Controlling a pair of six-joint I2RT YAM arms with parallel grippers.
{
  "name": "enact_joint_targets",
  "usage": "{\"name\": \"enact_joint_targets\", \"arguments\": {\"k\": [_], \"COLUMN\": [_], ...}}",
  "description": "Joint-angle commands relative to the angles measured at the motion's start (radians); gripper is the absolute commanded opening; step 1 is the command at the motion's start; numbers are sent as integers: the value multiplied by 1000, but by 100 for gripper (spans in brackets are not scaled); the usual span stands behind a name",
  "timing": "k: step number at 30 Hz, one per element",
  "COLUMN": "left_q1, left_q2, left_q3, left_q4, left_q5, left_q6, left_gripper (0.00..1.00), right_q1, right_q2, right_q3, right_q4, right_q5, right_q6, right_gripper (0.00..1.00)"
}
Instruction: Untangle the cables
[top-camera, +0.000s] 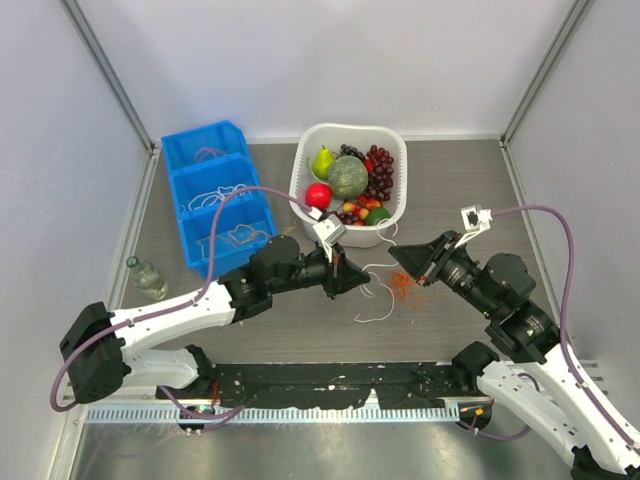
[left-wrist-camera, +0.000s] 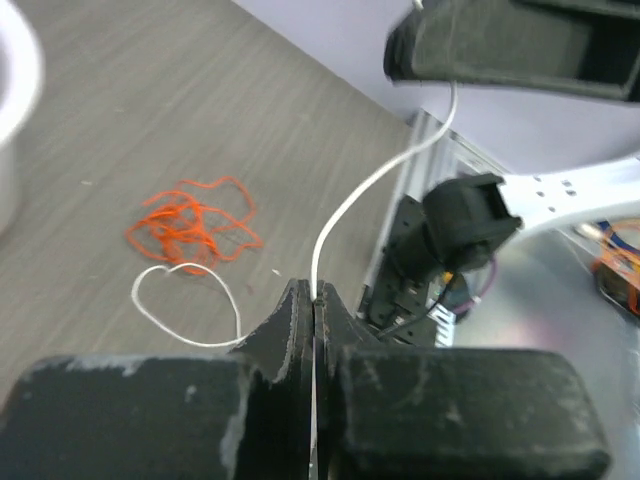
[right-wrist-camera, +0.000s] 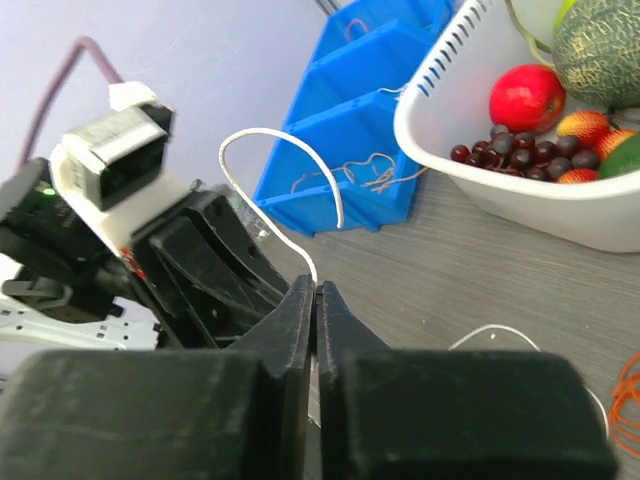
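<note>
Pinching a white cord (left-wrist-camera: 350, 205): the left gripper (left-wrist-camera: 313, 295) has its jaws pressed together on the strand. The right gripper (right-wrist-camera: 315, 290) is likewise closed on a white strand arcing up from its tips, probably the same cord strung between them.

The orange cord (left-wrist-camera: 190, 225) lies in a loose heap on the table (top-camera: 250, 330) between the grippers. A white loop meets its edge.

Judged handling: weightless, somewhat springy, and it slips out of anything but a fingertip pinch. Best taken on a free run close to a crossing, not on the heap.

Hard to make out:
- whether white and orange actually interlock
- the cord ends
- the pale cords in the blue bin (top-camera: 215, 195)
</note>
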Motion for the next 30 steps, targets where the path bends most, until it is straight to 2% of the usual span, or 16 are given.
{"name": "enact_joint_targets", "arguments": {"k": [1,2,3,4,6,9,11,13,18,21,24,26,30], "left_q1": [6,9,16,25,51,149,264,374,638,736,828,884,974], "left_q2": [-79,-99,-127,-153,-198,-195,-153,-106,26,124,208,247,293], "left_q3": [84,99,122,160,225,381,498,587,818,953,1062,1099,1052], "left_q4": [-164,-204,-261,-307,-452,-633,-735,-767,-726,-715,-691,-665,-565], "left_q5": [-192,-212,-247,-283,-408,-551,-551,-529,-352,-316,-217,-184,-125], "left_q6": [101,124,147,164,202,181,135,90,-63,-166,-221,-241,-276], "left_gripper": [0,0,0,0,0,0,0,0,0,0,0,0,0], "right_q1": [-2,-4,-2,-2,-2,-4,-4,-4,-4,-4,-4,-4,-4], "right_q2": [-5,-6,-9,-11,-17,-25,-31,-32,-16,0,0,-3,-17], "right_q3": [-22,-28,-39,-46,-66,-83,-86,-91,-85,-65,-57,-54,-49], "right_q4": [-17,-44,-58,-81,-103,-115,-115,-113,-106,-116,-126,-135,-146], "right_q5": [63,99,117,149,188,209,212,212,210,203,206,212,224], "right_q6": [-40,-54,-57,-66,-80,-97,-102,-103,-103,-114,-117,-120,-117], "right_gripper": [19,37,45,57,67,69,69,68,67,67,67,67,67]}}
